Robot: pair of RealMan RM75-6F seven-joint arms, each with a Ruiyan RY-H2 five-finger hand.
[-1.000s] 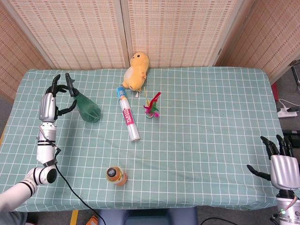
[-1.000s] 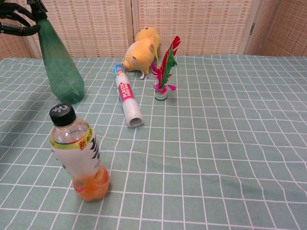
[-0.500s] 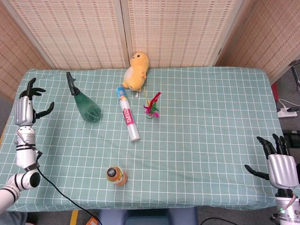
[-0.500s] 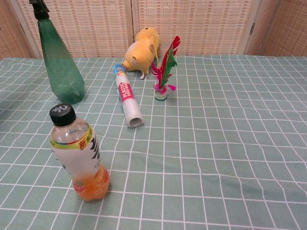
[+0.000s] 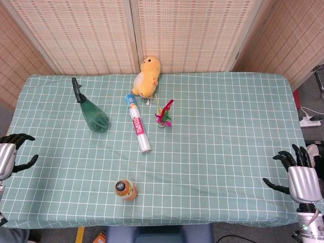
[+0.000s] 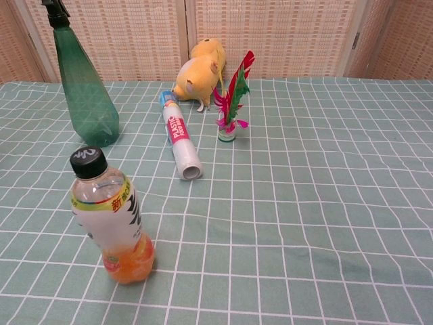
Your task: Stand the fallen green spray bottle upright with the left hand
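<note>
Checked green cloth [image 5: 212, 152] carries the green spray bottle [image 5: 92, 115] upright; the left hand [image 5: 9, 154], apparently empty with fingers spread, sits at the table's edge, well apart

The spray bottle [image 5: 91, 113] stands upright with bare cloth [image 5: 45, 131] on its left. On its right lies a rolled tube [image 5: 138, 123] — just beyond come a feather toy [image 5: 164, 114] and plush chick [image 5: 146, 77]. A drink bottle [image 5: 124, 189] stands alone near the front edge.
</note>
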